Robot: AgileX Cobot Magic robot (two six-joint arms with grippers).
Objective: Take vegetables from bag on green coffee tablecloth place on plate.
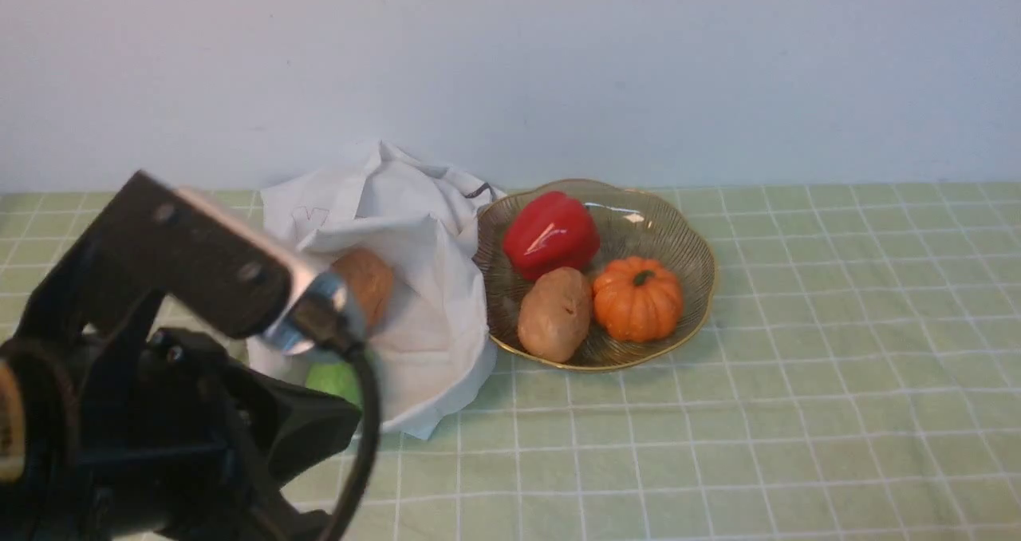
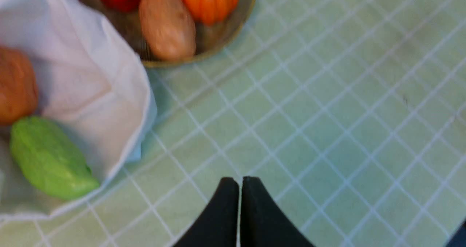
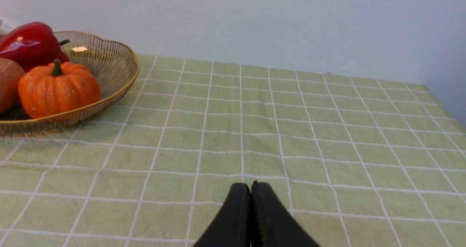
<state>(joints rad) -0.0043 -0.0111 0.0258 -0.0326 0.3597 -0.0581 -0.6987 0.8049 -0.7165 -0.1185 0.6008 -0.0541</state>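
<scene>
The white cloth bag lies open on the green checked tablecloth, left of the amber glass plate. In the bag lie a darker brown potato and a bright green vegetable; both also show in the left wrist view, the potato and the green vegetable. A light tan potato lies on the plate. My left gripper is shut and empty, above bare cloth beside the bag's mouth. My right gripper is shut and empty over the cloth, right of the plate.
A glossy red bell pepper and a small orange pumpkin share the plate with the tan potato. My left arm's black body fills the front view's lower left and hides part of the bag. A pale wall runs along the table's far edge.
</scene>
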